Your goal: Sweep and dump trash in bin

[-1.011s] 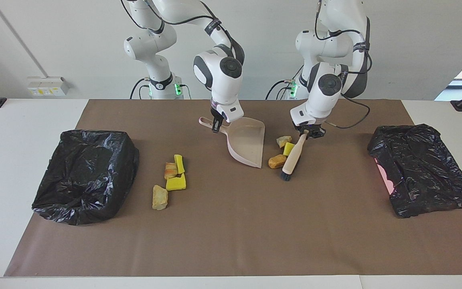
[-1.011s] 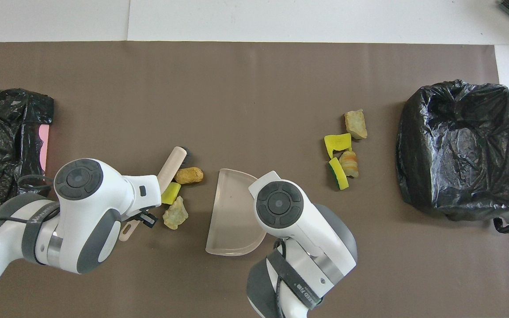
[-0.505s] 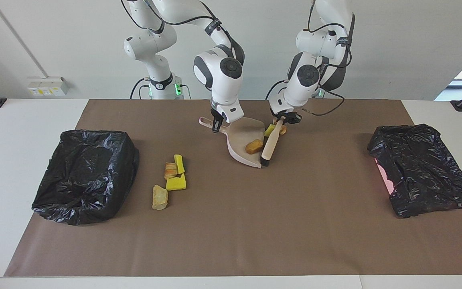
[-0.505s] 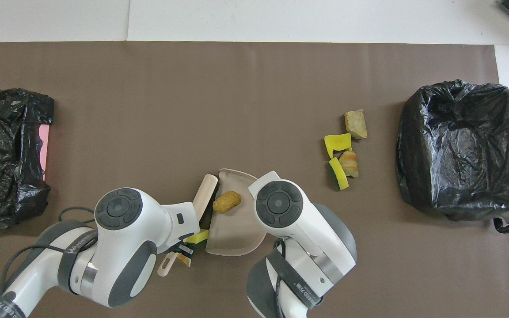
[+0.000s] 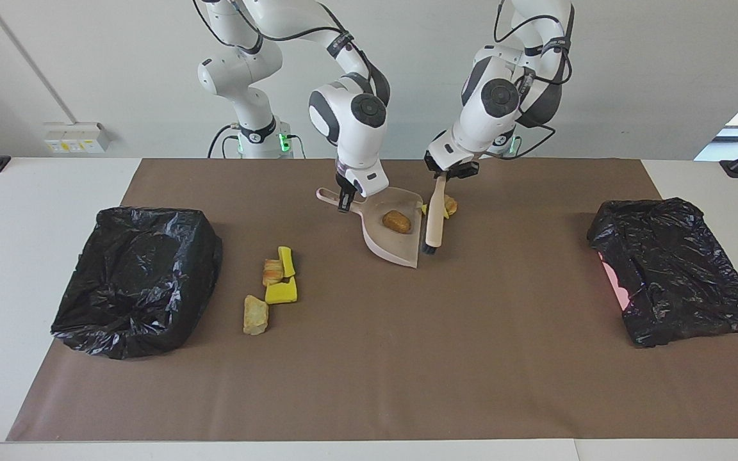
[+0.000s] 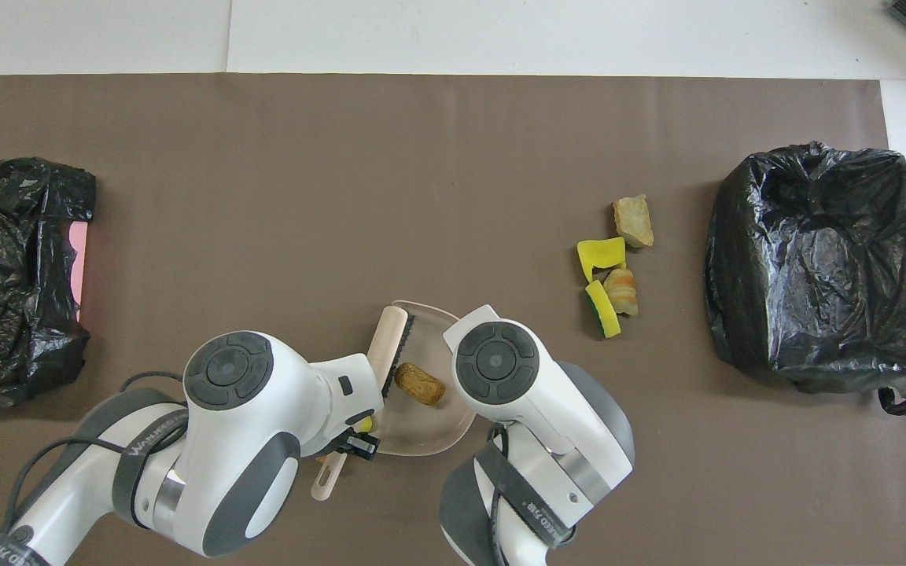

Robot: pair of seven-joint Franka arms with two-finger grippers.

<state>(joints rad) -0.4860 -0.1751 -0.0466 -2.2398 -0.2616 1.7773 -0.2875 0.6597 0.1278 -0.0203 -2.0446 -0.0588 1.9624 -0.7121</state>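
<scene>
Facing view, findings. The right gripper (image 5: 344, 200) is clamped on the dustpan (image 5: 394, 229) handle, pan mouth resting on the mat (image 5: 369, 358) and turned toward the left arm's end. The left gripper (image 5: 444, 175) is closed on the brush (image 5: 434, 216), which is now held at a shallow tilt over the pan's open edge, bristles down.

Change noted: a second ago the brush lay low beside three scraps outside the pan; it has since swept toward the pan and risen. One brown chunk (image 5: 397, 221) now sits well inside the pan. Two scraps (image 5: 450, 205), yellow and tan, remain just outside, beside the brush and nearer the robots than its bristles. They appear missed by the stroke.

Four more scraps (image 5: 274, 287) lie untouched between the pan and the open bin (image 5: 135, 278) at the right arm's end. A second black bag (image 5: 673, 269) sits at the left arm's end.

Assessment: one of seven scraps collected; none dumped. A further stroke seems needed for the two stragglers.
</scene>
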